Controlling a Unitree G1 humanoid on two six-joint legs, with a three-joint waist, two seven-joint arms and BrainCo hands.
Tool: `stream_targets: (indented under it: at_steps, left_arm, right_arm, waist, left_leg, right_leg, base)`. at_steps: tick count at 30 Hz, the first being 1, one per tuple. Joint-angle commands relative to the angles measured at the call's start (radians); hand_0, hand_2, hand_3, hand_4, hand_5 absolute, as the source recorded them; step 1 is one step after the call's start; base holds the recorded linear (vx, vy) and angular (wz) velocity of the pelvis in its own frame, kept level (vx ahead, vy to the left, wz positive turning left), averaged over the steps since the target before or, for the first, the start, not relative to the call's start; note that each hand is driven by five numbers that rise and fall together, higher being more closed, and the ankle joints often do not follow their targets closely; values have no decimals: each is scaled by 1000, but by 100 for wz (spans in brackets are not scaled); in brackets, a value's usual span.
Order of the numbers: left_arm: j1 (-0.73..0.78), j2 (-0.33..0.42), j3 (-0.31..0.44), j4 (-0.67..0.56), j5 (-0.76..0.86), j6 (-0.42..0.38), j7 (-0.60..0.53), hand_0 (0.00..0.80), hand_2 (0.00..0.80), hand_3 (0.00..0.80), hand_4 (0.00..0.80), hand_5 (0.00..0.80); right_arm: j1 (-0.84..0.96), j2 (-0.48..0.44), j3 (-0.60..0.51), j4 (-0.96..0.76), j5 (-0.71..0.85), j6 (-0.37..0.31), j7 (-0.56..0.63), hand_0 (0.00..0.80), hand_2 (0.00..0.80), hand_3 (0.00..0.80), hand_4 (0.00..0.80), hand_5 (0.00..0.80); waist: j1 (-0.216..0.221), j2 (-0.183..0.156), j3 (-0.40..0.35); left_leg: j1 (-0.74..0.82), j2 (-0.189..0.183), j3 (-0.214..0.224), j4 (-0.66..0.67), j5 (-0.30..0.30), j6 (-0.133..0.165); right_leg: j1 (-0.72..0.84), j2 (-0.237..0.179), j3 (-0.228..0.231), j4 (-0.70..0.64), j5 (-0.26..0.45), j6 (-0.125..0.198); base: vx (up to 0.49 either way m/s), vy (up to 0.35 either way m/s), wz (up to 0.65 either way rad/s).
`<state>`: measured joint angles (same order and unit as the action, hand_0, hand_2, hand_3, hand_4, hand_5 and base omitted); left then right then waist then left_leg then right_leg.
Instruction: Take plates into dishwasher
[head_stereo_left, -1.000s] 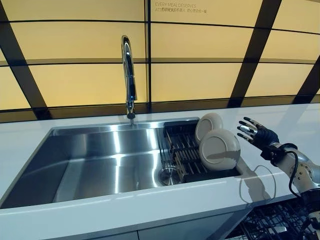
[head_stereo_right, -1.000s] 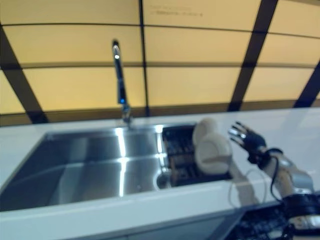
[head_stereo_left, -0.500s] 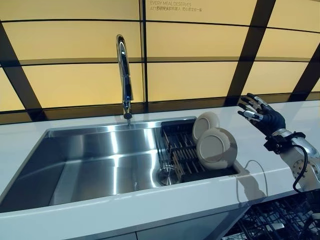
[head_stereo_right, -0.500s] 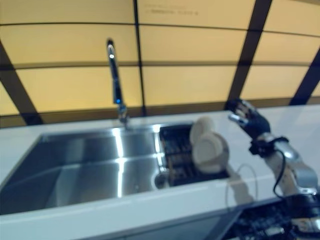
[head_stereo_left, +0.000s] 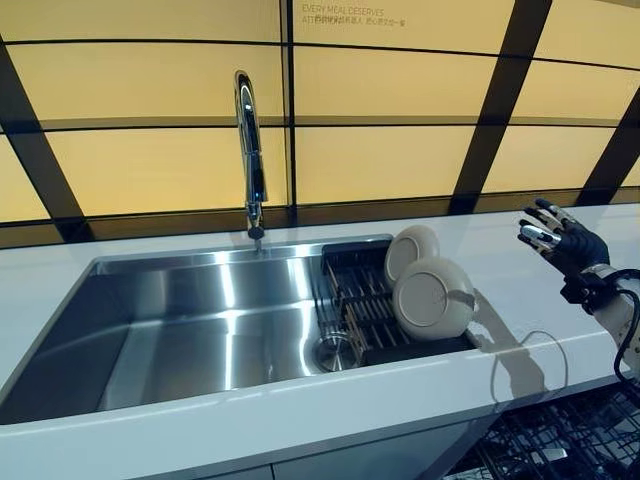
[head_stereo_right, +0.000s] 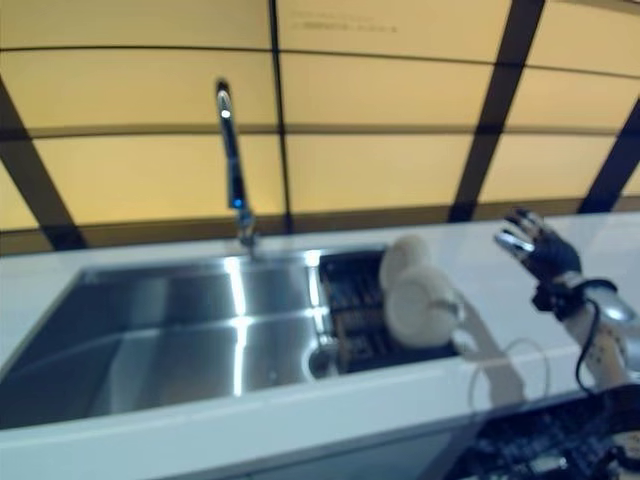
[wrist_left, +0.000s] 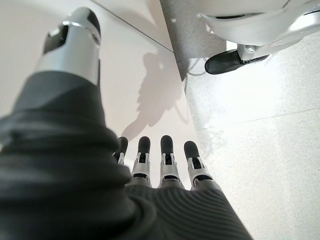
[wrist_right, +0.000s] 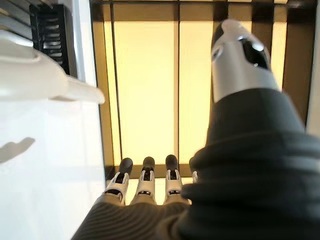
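Left eye view shows a wide white counter (head_stereo_left: 90, 275) with a steel sink (head_stereo_left: 200, 320) set in it, and a tall tap (head_stereo_left: 250, 150) behind the basin. At the right end of the sink sits a black dish rack (head_stereo_left: 365, 300). Two pale plates stand on edge in it, leaning: the front plate (head_stereo_left: 432, 298) near the counter edge, the back plate (head_stereo_left: 412, 248) just behind it. Below the counter at the lower right, the dishwasher basket (head_stereo_left: 560, 445) is visible. The right hand (head_stereo_left: 558, 240) hangs over the counter to the right of the plates, fingers spread and empty, well apart from them. The left hand (wrist_left: 165, 167) points at the floor, fingers straight, holding nothing. I judge the plates stiff, smooth, breakable and rather light; the upper rim of the front plate is the best place to pinch.
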<state>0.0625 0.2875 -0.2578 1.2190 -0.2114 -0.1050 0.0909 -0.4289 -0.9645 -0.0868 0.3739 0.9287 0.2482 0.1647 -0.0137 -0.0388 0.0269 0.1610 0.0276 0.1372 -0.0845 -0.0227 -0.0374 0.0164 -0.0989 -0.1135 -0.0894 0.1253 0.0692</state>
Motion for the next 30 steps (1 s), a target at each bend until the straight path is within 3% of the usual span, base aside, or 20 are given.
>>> stream_targets:
  at_steps: [1, 11, 30]
  left_arm:
    - [-57, 39, -32, 60, -16, -20, 15, 0, 0, 0, 0, 0]
    - [-51, 48, -39, 43, -5, -12, 12, 0, 0, 0, 0, 0]
    - [-70, 56, -53, 43, 13, -9, -1, 0, 0, 0, 0, 0]
  right_arm:
    - [-103, -27, -19, 77, 25, -21, 1, 0, 0, 0, 0, 0]
    - [-104, -20, 9, 203, 3, 41, 66, 0, 0, 0, 0, 0]
    - [-116, 88, 90, 239, -71, 68, 97, 0, 0, 0, 0, 0]
  waist:
    - [7, -42, -26]
    - [22, -42, -14]
    - [31, -32, -3]
  left_leg:
    - [-67, -10, -79, -3, 52, -8]
    - [-65, -8, -85, -3, 53, -8]
    - [-51, -10, -88, -1, 50, -3]
  right_leg:
    - [73, 1, -20, 14, -52, 11]
    - [76, 1, -31, 16, -52, 11]
    - [91, 2, -31, 20, -60, 8]
  base:
    - [0, 0, 0]
    - [0, 0, 0]
    - [3, -9, 0]
